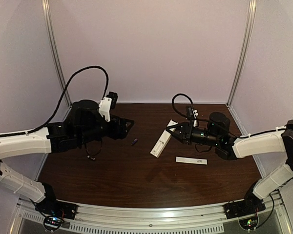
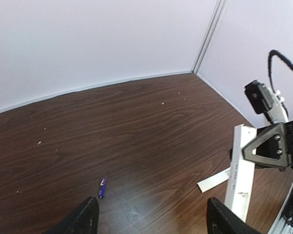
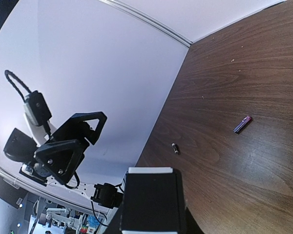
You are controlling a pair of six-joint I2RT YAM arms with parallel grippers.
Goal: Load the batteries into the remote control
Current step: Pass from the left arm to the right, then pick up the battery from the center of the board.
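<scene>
1. Here, the remote control (image 1: 160, 141) is held by its far end in the closed right gripper (image 1: 175, 130), slanting toward seven o'clock.
2. The left gripper (image 1: 128, 125) is spread wide and empty; the bluish-purple battery (image 1: 135, 142) lies loose at its five o'clock, the dark battery (image 1: 92, 158) at its seven o'clock.
3. A battery pick-up is judged the step in hand: the open jaws need lowering over the bluish-purple battery.

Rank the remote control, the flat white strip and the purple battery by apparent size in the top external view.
1. remote control, longest and widest.
2. flat white strip, shorter and thinner.
3. purple battery, by far the smallest.
</scene>
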